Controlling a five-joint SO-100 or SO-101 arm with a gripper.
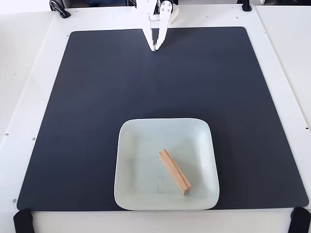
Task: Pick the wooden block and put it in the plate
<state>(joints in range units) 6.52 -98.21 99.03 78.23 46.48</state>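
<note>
The wooden block (174,171) lies in the near plate (136,165); the far gripper (154,47) hangs with jaws together.

A white table (29,97) is filling the fixed view from edge to edge, with no wall, floor or window showing. A large dark mat (97,107) with rounded corners is lying flat across most of it, leaving white margins on all sides. Even, bright light is falling on the surface, throwing hardly any shadow. Black clamps or straps are gripping the near corners (23,222) and (300,219), and small black fittings are sitting at the far edge (59,8) and (247,7). Tiny screw holes are dotting the left margin (34,138).
</note>
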